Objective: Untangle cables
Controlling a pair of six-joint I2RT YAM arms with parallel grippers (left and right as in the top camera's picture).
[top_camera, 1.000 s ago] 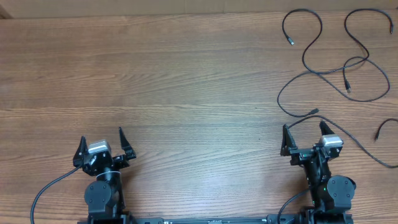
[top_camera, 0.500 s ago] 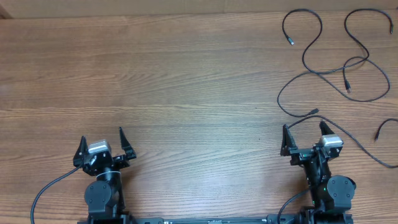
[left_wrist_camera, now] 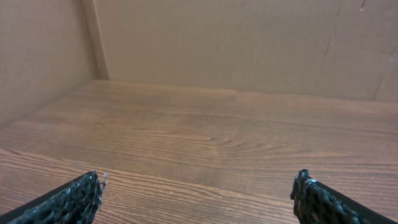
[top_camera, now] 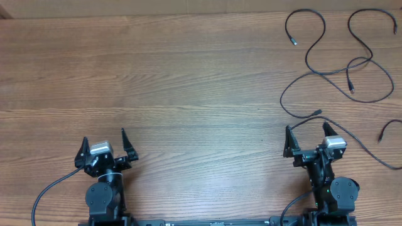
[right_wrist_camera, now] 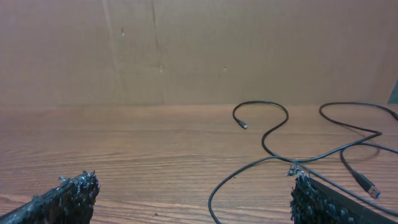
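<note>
Here, several thin black cables [top_camera: 321, 73] sprawl in loose, overlapping curves at the upper right of the overhead frame on a wooden table [top_camera: 188, 81]. The left gripper [top_camera: 103, 137], lower left, and the right gripper [top_camera: 306, 127], lower right just below the nearest cable loop, both stand spread wide, grasping nothing.

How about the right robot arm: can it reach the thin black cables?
Probably yes. The open right gripper faces the thin black cables, whose nearest plug end lies just ahead, with a strand of cable between.

smooth wood-grain table [top_camera: 188, 75], rough-textured black fingers [right_wrist_camera: 68, 193]
</note>
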